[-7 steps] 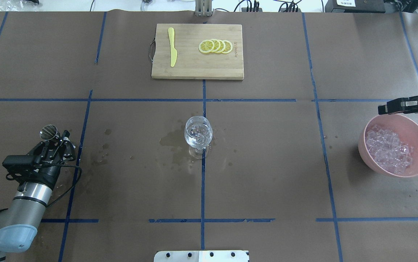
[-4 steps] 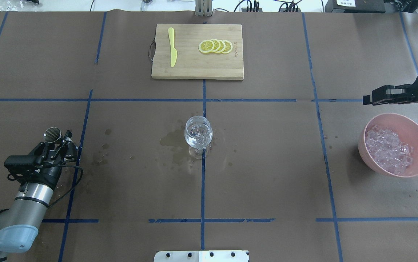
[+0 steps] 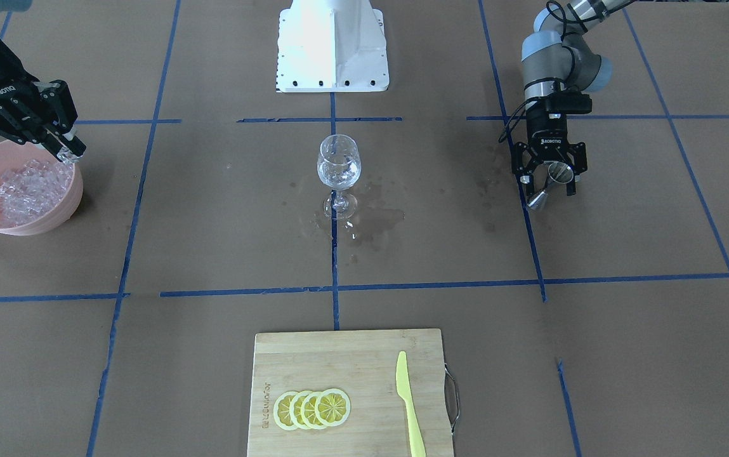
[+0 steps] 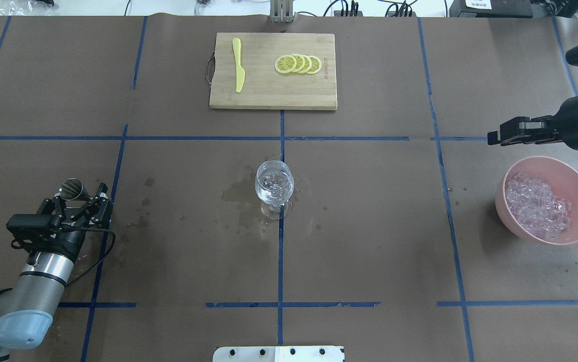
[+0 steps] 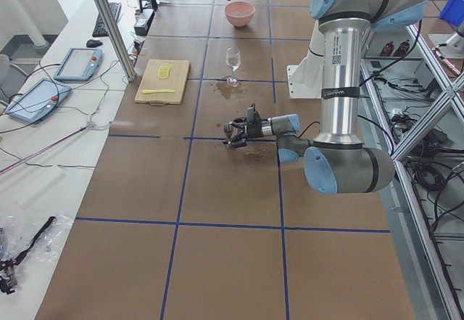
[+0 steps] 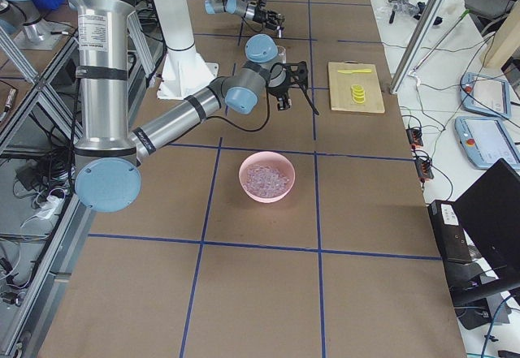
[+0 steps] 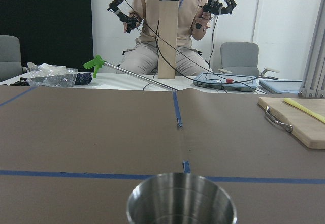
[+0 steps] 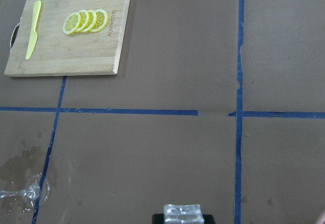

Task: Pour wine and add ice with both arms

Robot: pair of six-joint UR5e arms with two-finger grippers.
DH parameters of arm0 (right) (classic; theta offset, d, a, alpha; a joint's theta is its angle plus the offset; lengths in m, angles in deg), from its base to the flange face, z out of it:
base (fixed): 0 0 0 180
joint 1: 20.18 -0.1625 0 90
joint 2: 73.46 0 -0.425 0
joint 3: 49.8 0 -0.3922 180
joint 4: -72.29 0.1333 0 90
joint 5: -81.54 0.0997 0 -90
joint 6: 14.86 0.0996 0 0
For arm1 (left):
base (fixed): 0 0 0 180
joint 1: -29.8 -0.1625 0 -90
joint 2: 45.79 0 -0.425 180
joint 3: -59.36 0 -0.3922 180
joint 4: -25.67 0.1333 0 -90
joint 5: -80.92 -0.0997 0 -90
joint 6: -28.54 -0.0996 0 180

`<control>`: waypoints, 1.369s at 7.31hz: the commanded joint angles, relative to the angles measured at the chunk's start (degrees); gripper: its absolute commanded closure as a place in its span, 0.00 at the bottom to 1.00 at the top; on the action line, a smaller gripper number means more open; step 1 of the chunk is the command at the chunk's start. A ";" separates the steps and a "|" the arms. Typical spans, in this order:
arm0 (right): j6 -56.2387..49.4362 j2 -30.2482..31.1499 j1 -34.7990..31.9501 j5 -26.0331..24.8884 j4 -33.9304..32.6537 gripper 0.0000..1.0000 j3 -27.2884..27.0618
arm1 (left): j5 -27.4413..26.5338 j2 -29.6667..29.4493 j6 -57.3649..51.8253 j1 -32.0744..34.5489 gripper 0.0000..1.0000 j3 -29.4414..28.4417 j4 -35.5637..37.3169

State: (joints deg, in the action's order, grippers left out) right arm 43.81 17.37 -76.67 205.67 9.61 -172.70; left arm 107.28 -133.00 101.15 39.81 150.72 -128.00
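A wine glass (image 4: pixel 274 183) stands mid-table with clear cubes and a little colourless liquid inside; it also shows in the front view (image 3: pixel 339 166). The pink bowl (image 4: pixel 501 206) at the right holds the ice (image 4: pixel 538 206). My right gripper (image 4: pixel 493 138) hovers beyond the bowl's far rim. It is shut on one ice cube (image 8: pixel 183 213), which glints at its tips (image 3: pixel 71 151). My left gripper (image 4: pixel 78 197) sits low at the left, its fingers spread wide. A steel jigger (image 3: pixel 547 187) stands between them, and its rim (image 7: pixel 181 203) fills the bottom of the left wrist view.
A wooden cutting board (image 4: pixel 272 90) at the far edge carries lemon slices (image 4: pixel 299 64) and a yellow knife (image 4: pixel 239 65). A wet patch (image 4: pixel 238 193) darkens the paper left of the glass. The white base block (image 3: pixel 331 44) sits at the robot's side.
The right gripper moved away and leftward with the cube. The left gripper's fingers spread apart from the jigger.
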 commanded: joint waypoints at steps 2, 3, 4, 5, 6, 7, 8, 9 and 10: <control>0.57 -1.09 0.85 -0.29 -0.07 1.00 0.03 | 7.36 1.51 -0.64 0.19 0.00 0.48 -0.05; 0.57 -1.70 1.03 -0.47 -0.16 1.00 0.12 | 10.43 4.30 -0.72 0.19 0.00 3.79 -0.05; 0.57 -1.97 1.38 -0.47 -0.16 1.00 0.29 | 14.12 8.50 -0.72 0.19 0.00 8.79 0.91; 0.57 -3.45 1.64 -0.47 -0.16 1.00 1.08 | 16.68 9.68 -0.64 0.10 0.00 10.58 1.87; 0.92 -4.25 2.17 -0.56 -0.16 1.00 1.43 | 19.57 9.78 -0.64 -0.07 0.00 10.59 1.97; 3.27 -5.65 2.69 -0.56 -0.16 1.00 1.52 | 23.26 9.95 -0.46 -0.16 0.00 10.85 3.19; 5.12 -7.40 3.66 -0.65 -0.25 1.00 1.79 | 27.30 10.65 -0.37 -0.25 0.00 12.34 5.03; 5.58 -9.85 4.36 -0.65 -0.25 1.00 3.18 | 30.12 12.48 -0.11 -0.42 0.00 14.09 5.66; 5.67 -12.58 4.37 -0.65 -0.42 1.00 5.02 | 33.11 15.89 -0.11 -0.51 0.00 17.24 5.66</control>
State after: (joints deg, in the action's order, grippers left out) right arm 48.97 7.85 -72.66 205.04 9.33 -169.54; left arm 136.68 -120.29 100.95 39.43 164.90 -122.78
